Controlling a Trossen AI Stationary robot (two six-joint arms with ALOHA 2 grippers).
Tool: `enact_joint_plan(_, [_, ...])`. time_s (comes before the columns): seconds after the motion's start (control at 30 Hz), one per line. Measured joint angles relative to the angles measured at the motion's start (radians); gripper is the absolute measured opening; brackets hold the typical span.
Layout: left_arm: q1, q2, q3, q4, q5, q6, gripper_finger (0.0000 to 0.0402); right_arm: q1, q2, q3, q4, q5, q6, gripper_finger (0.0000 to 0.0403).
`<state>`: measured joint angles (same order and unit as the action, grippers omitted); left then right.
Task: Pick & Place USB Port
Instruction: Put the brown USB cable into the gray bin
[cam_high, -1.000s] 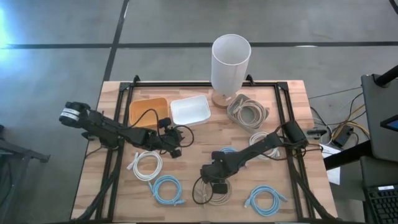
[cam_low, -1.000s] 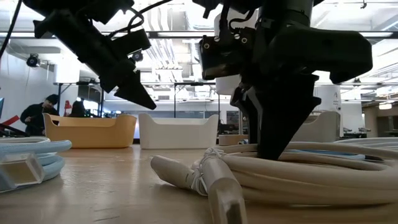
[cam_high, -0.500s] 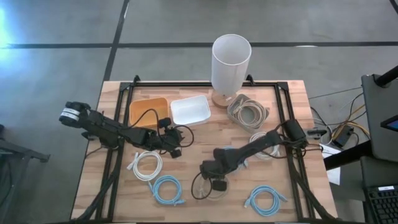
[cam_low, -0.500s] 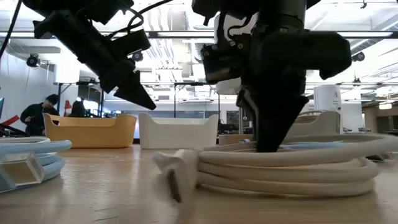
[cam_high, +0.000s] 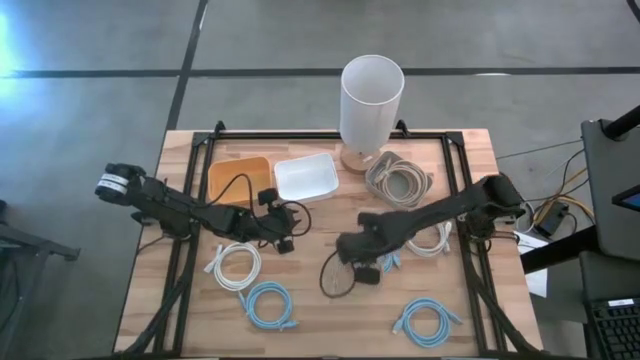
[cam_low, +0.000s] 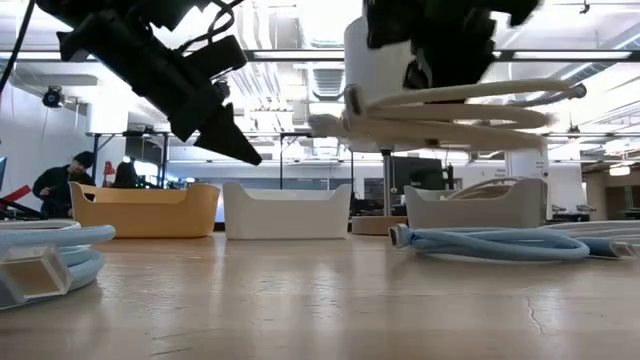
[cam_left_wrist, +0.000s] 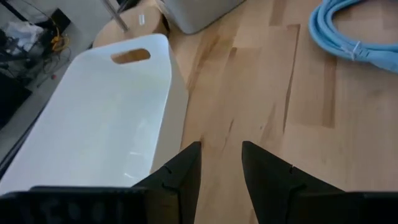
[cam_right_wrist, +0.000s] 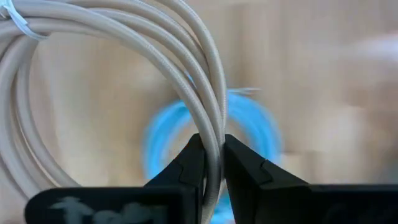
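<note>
1 beige coiled cable (cam_right_wrist: 124, 93), tie-bound, hangs pinched in the right gripper (cam_right_wrist: 211, 163).

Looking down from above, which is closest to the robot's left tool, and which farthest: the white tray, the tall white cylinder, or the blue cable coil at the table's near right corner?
From the left tool:
1. White tray, just behind it.
2. Tall white cylinder, at the back edge.
3. Blue cable coil, near right corner, farthest.
</note>
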<state>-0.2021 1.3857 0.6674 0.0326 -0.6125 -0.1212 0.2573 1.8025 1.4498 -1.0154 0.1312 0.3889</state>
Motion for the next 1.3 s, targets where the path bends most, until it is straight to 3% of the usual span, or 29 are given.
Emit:
enact_joint_plan(0.17, [0.002,0.0,0.002,0.031,-0.017,0.008,0.0133,-0.078,-0.126,-0.001,-0.138,0.203,0.036,0.004])
enact_joint_plan(0.37, [0.002,0.0,0.001,0.047,-0.017,0.009,0.0133,-0.247,-0.239,-0.06,-0.249,0.343,0.127,0.0039])
enact_joint_plan(0.63, [0.004,0.0,0.001,0.054,-0.017,0.01,0.0133,-0.486,-0.361,-0.229,-0.237,0.348,0.129,0.0039])
enact_joint_plan(0.87, [0.009,0.0,0.001,0.067,-0.017,0.01,0.0133,-0.61,-0.427,-0.344,-0.222,0.408,0.151,0.0038])
enact_joint_plan(1.3, [0.027,0.0,0.001,0.065,-0.017,0.01,0.0133,-0.67,-0.434,-0.519,-0.052,0.437,0.232,0.0048])
